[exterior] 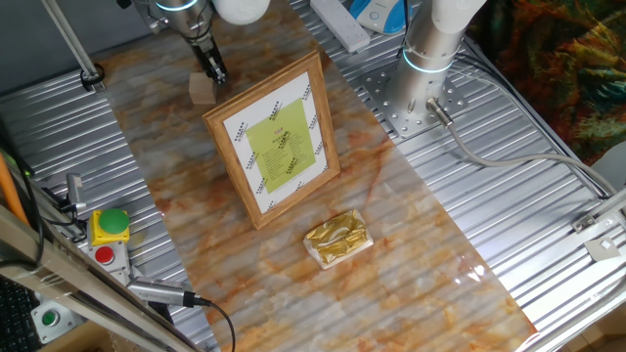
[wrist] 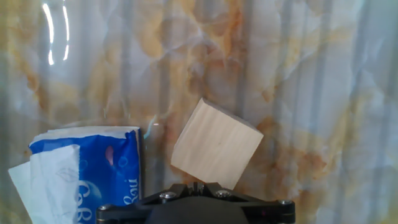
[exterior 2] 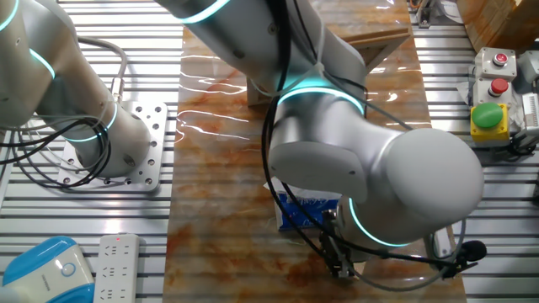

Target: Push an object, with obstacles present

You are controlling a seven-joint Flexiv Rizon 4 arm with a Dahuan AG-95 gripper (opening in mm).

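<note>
The small tan wooden block [exterior: 201,90] lies on the marbled mat at the far left, just left of the picture frame [exterior: 277,137]. In the hand view the block [wrist: 216,144] sits turned at an angle, right in front of my gripper [wrist: 198,186]. The fingers are pressed together with nothing between them, and their tips are at the block's near edge. In one fixed view the gripper [exterior: 215,71] stands at the block's upper right side. The gold foil packet [exterior: 337,238] lies nearer the front, below the frame. In the other fixed view my arm hides the block.
A blue and white tissue pack [wrist: 81,171] lies close to the left of the block and also shows in the other fixed view [exterior 2: 303,210]. A button box [exterior: 110,227] sits off the mat on the left. The arm's base [exterior: 430,59] stands at the right.
</note>
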